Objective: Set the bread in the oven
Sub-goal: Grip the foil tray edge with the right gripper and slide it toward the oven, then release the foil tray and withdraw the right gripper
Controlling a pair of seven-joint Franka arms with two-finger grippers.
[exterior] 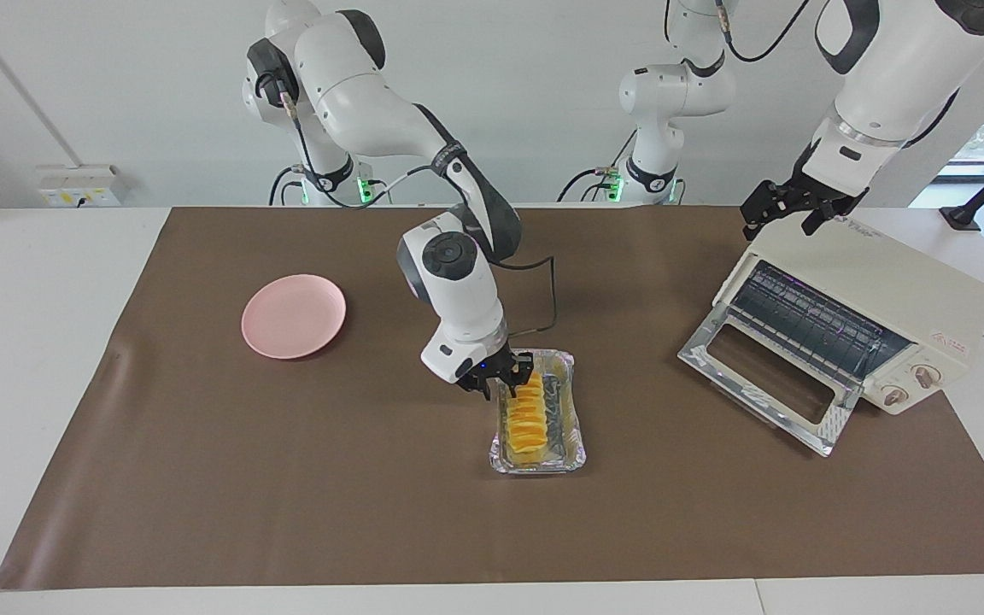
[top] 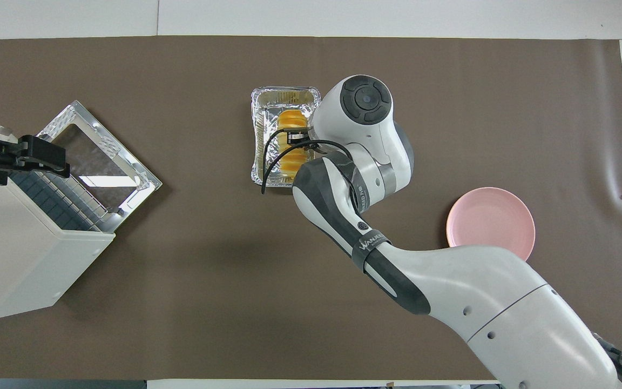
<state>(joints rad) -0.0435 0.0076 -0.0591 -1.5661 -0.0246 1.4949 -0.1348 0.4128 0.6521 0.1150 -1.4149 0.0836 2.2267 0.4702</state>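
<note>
I see my right gripper (exterior: 505, 382) mid-frame, jaws parted over the bread (exterior: 526, 418) in its foil tray (exterior: 580, 431). My left gripper (exterior: 791, 207), spread wide, waits upper right atop the oven (exterior: 885, 290).

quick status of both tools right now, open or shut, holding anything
Left tool: open, holding nothing, over the oven.
Right tool: open, over the end of the bread nearer the robots, in the foil tray; not holding it.

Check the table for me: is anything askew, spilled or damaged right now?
Nothing spilled or damaged. The bread lies inside the foil tray, the right gripper over its nearer end. The oven sits at an angle, door dropped open. The left gripper waits over the oven's top. The pink plate is bare.
</note>
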